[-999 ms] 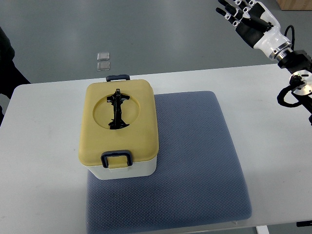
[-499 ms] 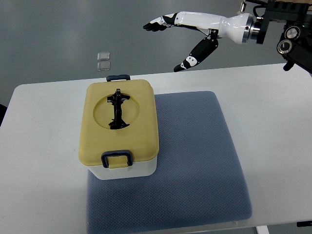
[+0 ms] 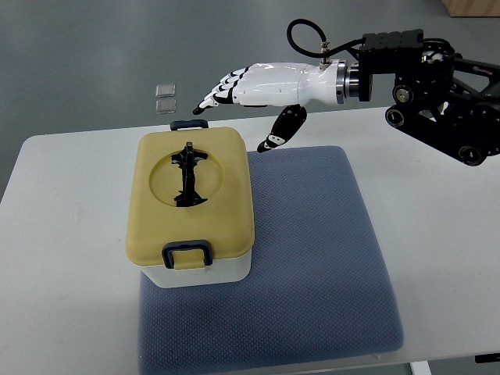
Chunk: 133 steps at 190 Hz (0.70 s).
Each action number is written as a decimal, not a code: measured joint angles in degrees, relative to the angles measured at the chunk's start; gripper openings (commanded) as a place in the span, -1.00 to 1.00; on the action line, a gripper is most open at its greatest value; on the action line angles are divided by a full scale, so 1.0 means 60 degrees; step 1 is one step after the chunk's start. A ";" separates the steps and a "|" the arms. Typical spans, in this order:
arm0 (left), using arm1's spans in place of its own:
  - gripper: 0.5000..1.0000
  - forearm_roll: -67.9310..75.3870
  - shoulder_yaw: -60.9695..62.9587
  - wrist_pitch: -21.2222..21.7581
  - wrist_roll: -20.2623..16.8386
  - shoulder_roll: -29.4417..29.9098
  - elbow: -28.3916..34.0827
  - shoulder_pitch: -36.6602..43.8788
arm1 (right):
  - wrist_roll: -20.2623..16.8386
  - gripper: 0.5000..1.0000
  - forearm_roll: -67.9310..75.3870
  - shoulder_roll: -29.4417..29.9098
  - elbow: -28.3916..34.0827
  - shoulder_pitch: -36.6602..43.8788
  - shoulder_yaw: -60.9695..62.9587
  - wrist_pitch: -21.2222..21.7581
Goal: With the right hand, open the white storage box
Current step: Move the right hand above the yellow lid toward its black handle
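The white storage box (image 3: 205,269) sits on the left part of a blue-grey mat (image 3: 312,258), which lies on a white table (image 3: 70,258). The box's yellow lid (image 3: 223,211) is on and flat, w/ a black folding handle (image 3: 188,176) lying down in the round recess in its top. A dark latch (image 3: 186,254) shows at the near end of the lid, a second dark latch (image 3: 189,124) at the far end — both look to be down against the box, though the far one is small and only partly seen.

The right hand (image 3: 250,98) comes in from the right on a black arm (image 3: 437,94), stretched out horizontally above the far edge of the table. Its fingers (image 3: 221,92) are extended and held loosely together, pointing left, tips above and just right of the far latch; the thumb (image 3: 283,127) hangs down apart from them, its tip near the box's far right corner. The hand holds nothing — whether any fingertip touches the box or latch can't be told from this angle, prob. not.

Beyond the table, on the grey floor, two small clear squares (image 3: 165,98) lie one behind the other. Left arm not seen.
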 measured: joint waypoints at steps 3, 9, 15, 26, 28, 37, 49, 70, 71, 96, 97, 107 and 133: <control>1.00 0.0000 0.0000 0.0000 0.0000 0.0000 -0.0001 0.0000 | -0.0017 0.71 0.0010 0.0034 -0.0014 -0.0009 0.0010 -0.0039; 1.00 0.0000 0.0000 0.0000 0.0000 0.0000 -0.0002 0.0000 | -0.0041 0.71 0.0027 0.0101 -0.0040 -0.0028 0.0028 -0.0103; 1.00 0.0000 0.0000 0.0000 0.0000 0.0000 -0.0004 0.0000 | -0.0057 0.71 0.0042 0.0183 -0.0082 -0.0061 0.0045 -0.0159; 1.00 0.0000 0.0000 0.0000 0.0000 0.0000 -0.0006 0.0000 | -0.0068 0.71 0.0058 0.0299 -0.0166 -0.0120 0.0061 -0.0205; 1.00 0.0000 0.0000 0.0000 0.0000 0.0000 -0.0006 0.0000 | -0.0069 0.71 0.0059 0.0317 -0.0182 -0.0129 0.0063 -0.0210; 1.00 0.0000 0.0000 0.0000 0.0001 0.0000 -0.0005 0.0000 | -0.0072 0.71 0.0062 0.0402 -0.0269 -0.0174 0.0076 -0.0234; 1.00 0.0000 0.0000 0.0000 0.0006 0.0000 -0.0002 0.0000 | -0.0074 0.71 0.0063 0.0506 -0.0354 -0.0254 0.0094 -0.0260; 1.00 0.0000 0.0000 0.0000 0.0006 0.0000 0.0008 0.0000 | -0.0074 0.71 0.0062 0.0699 -0.0449 -0.0384 0.0101 -0.0444; 1.00 0.0000 0.0000 0.0000 0.0006 0.0000 0.0008 0.0000 | -0.0074 0.71 0.0062 0.0705 -0.0452 -0.0389 0.0102 -0.0452; 1.00 0.0000 0.0000 0.0000 0.0006 0.0000 0.0008 0.0000 | -0.0101 0.71 0.0058 0.0857 -0.0526 -0.0456 0.0109 -0.0569; 1.00 0.0000 0.0000 0.0000 0.0006 0.0000 0.0008 0.0000 | -0.0103 0.71 0.0058 0.0863 -0.0528 -0.0458 0.0110 -0.0571; 1.00 0.0000 0.0000 0.0000 0.0006 0.0000 0.0008 0.0000 | -0.0113 0.71 0.0057 0.0928 -0.0548 -0.0501 0.0118 -0.0585; 1.00 0.0000 0.0000 0.0000 0.0006 0.0000 0.0007 0.0000 | -0.0119 0.71 0.0056 0.1114 -0.0634 -0.0625 0.0244 -0.0593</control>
